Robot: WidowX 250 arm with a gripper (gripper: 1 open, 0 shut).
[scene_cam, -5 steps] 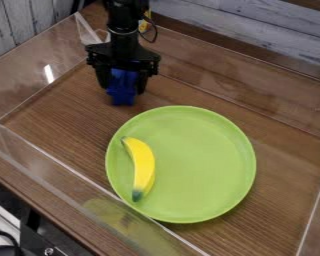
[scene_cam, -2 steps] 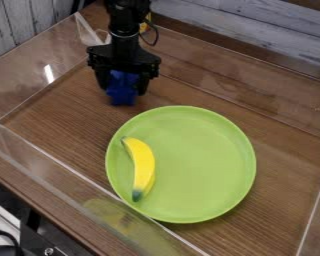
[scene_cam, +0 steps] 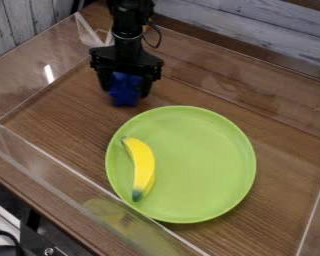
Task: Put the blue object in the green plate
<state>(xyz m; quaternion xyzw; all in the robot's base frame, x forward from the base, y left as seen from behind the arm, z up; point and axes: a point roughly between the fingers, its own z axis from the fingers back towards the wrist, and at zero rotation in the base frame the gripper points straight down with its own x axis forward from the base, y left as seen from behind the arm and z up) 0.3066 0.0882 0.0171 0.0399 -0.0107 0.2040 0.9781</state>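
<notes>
The blue object (scene_cam: 123,90) is a small deep-blue block held between my gripper's fingers, behind and left of the green plate (scene_cam: 203,165). My black gripper (scene_cam: 124,78) is right over it, its two fingers (scene_cam: 101,77) down on either side of the block. The fingers hide much of the block. The large lime-green plate lies flat in the middle foreground, apart from the block.
A yellow banana (scene_cam: 139,166) lies on the left part of the plate. Clear plastic walls (scene_cam: 29,70) fence the table on the left, front and right. A grey plank wall (scene_cam: 256,25) runs along the back.
The gripper and arm have shifted slightly to the right with the blue block. The plate and banana have stayed where they were.
</notes>
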